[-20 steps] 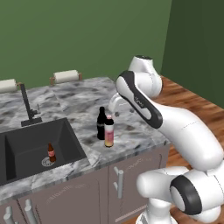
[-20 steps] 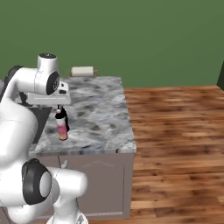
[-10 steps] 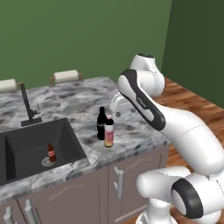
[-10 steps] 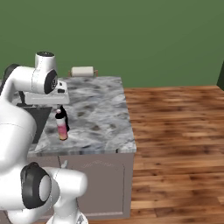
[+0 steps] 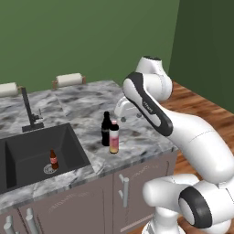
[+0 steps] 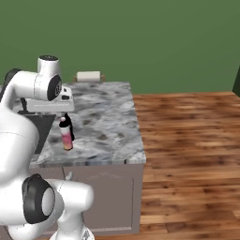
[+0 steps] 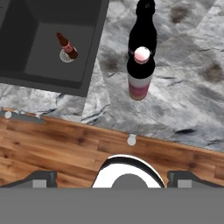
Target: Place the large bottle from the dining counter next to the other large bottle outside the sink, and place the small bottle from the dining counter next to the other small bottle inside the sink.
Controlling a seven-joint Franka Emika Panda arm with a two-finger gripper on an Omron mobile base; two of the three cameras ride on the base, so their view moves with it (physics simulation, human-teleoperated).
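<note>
A: Where's the tall pink-to-yellow bottle (image 5: 114,137)?
B: Below the gripper (image 5: 122,111), upright, close to the tall black cola-style bottle (image 5: 106,129), paired outside the matte black sink (image 5: 73,141).
A: The hand?
B: Spread wide, holding nothing. The tiny red-brown bottle (image 7: 67,46) waits in the basin.
</note>
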